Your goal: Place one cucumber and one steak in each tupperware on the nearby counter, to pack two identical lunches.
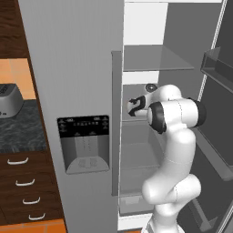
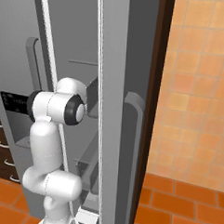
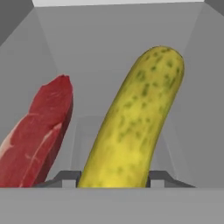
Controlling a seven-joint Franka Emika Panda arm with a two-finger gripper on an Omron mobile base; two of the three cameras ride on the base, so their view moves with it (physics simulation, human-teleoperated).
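Presently, the arm (image 1: 175, 150) is seen reaching into the open right-hand compartment of a grey refrigerator (image 1: 77, 68), its wrist held level with a glass shelf (image 1: 157, 58) and the shelf just below it. In the hand view, a yellow-green speckled cucumber (image 3: 135, 122) lies straight ahead, running from between the two dark fingertips (image 3: 65, 178) up and away towards the grey rear wall of the compartment. The fingertips are seen on either side of the cucumber's near end — whether they are pressing on it or standing just clear cannot be told from the pictures. Beside the cucumber, to its left in the hand view and apart from it, a red steak (image 3: 37, 135) with pale streaks is seen lying on the same grey floor. On the closed left door a dark dispenser panel (image 1: 83, 126) with small pale markings is noted; no writing on it can be read, and no brand or label is legible anywhere. At the left of the left base view, a dark speckled counter (image 1: 20, 127) over brown drawers with curved silver handles (image 1: 25, 183) is recorded, with a silver toaster (image 1: 9, 100) standing on it — well apart from the gripper (image 1: 132, 105).
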